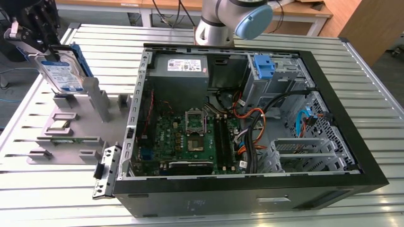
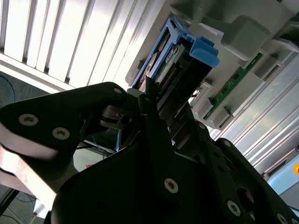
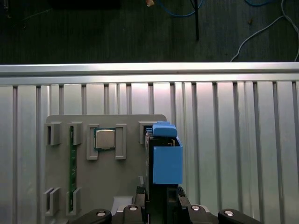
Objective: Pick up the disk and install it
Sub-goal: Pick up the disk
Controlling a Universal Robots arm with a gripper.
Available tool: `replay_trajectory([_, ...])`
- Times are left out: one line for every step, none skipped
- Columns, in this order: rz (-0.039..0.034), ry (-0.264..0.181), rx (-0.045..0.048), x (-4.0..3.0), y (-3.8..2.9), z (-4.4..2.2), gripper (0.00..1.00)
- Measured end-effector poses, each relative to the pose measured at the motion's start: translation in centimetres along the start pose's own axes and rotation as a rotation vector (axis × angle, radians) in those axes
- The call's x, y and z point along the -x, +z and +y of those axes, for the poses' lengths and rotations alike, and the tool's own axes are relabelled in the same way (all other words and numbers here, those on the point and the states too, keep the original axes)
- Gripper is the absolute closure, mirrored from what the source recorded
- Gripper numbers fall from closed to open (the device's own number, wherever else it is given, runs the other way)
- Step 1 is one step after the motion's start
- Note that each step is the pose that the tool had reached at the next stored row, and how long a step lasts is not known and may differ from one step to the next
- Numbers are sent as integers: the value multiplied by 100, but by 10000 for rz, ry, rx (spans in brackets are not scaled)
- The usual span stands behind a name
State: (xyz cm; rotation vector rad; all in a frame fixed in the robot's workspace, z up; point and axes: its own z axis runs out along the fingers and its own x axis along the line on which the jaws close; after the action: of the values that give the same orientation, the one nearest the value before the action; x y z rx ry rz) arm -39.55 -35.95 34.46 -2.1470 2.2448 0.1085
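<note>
Gripper (image 1: 45, 51): I see it at 10 o'clock in the exterior view, over the grey holder.
Jaws: closed on the disk. In the second wrist view the black fingers (image 2: 148, 100) pinch one end of it.
Disk (image 1: 63, 73): it stands up on its edge in the gripper, just over the holder's slot posts. I cannot tell if it touches them. In both wrist views its blue frame (image 3: 167, 161) sticks out past the fingers.
Holder (image 1: 69, 144): a grey tray on the table, at 9 o'clock in the exterior view, just beside the case.
Chip (image 1: 58, 125): a small square one, lying flat in a pocket of the holder.
Green stick (image 1: 66, 140): it lies in a slot near the chip.
Table (image 1: 38, 189): silver, with long ridges.
Case (image 1: 252, 189): a black computer lying open in the middle, with a green board inside.
Grey box (image 1: 180, 68): at the case's far end, at 12 o'clock.
Blue bracket (image 1: 264, 66): on the metal cage, at 1 o'clock.
Arm (image 1: 227, 23): its base stands behind the case.
</note>
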Motion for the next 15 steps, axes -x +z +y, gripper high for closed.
replay_trajectory([0, 0, -1, 0, -2, 0, 65])
replay_trajectory([-1, 0, -2, 0, -3, 0, 65])
replay_trajectory([0, 0, -1, 1, -7, 0, 65])
replay_trajectory([0, 0, 0, 0, -8, 0, 65])
replay_trajectory([0, 0, 0, 1, -8, 0, 65])
replay_trajectory([0, 0, 0, 1, -9, 0, 65])
replay_trajectory([0, 0, 1, 1, -11, 0, 65])
replay_trajectory([1, 0, 2, 1, -15, 1, 65])
replay_trajectory([1, 1, 3, 1, -18, 1, 65])
replay_trajectory([0, 0, 1, 1, -21, 1, 65])
replay_trajectory([0, 0, 0, 1, -24, 1, 65])
replay_trajectory([-1, 0, 0, 2, -27, 1, 65])
replay_trajectory([-1, 0, 0, 2, -30, 1, 65])
replay_trajectory([-2, 0, 1, 2, -34, 1, 65])
replay_trajectory([-2, 0, 1, 3, -39, 1, 65])
